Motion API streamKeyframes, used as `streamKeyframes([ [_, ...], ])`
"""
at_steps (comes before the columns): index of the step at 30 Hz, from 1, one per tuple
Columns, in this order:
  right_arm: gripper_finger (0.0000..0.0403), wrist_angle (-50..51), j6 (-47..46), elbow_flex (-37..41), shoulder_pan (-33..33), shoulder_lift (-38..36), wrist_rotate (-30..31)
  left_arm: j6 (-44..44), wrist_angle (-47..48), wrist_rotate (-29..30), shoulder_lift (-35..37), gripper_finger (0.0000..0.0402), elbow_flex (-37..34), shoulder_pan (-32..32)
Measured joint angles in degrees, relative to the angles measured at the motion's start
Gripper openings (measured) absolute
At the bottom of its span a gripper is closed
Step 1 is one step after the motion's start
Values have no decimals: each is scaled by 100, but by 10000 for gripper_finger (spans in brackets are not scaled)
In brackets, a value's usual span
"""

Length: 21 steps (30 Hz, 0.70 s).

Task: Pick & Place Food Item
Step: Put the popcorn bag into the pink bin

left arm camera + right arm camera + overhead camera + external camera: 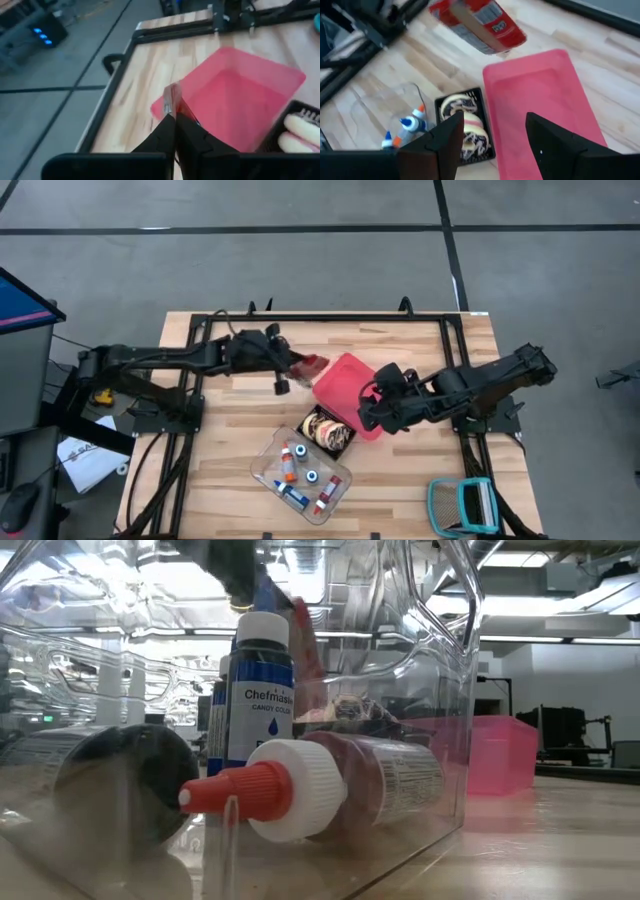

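Observation:
My left gripper [290, 367] hangs above the table, just left of a pink bin [350, 388], and is shut on a red food packet with a white label [479, 21]. In the low view the packet [305, 635] hangs behind a clear container. My right gripper [495, 145] stands open above the bin's near right part [540, 100], touching nothing. A black tray of glazed pastries [327, 430] rests on the table beside the bin's near side. My left gripper pinches one end of the red packet [172, 100] between its two shut fingers [167, 132]. The fingers come from the table's left, slanting slightly down. The packet sticks out past the fingertips, edge-on in the wrist view, lifted clear of the table beside the bin's left rim.
A clear container [300, 473] holding small bottles [262, 690] lies near the table's front edge. A teal object [462, 505] sits at the near right corner. Bare wood lies at the far side and near left of the table [230, 480].

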<state>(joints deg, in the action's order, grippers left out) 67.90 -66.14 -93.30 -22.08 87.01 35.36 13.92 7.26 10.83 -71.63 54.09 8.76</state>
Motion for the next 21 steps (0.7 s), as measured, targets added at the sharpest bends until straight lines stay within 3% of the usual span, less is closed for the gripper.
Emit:
streamKeyframes([
  [2,205,24,-143,-2,-55,-72,180,25,76,388,-5,0,242,-225],
  [6,205,93,-414,-3,-182,-167,503,28,0,201,-139,0,748,-501],
  [12,205,194,-730,-4,-411,-217,848,-31,88,-186,-935,0,1186,-721],
  [21,205,498,-1477,-7,-796,-221,1256,-92,35,-55,-1809,0,1408,-675],
])
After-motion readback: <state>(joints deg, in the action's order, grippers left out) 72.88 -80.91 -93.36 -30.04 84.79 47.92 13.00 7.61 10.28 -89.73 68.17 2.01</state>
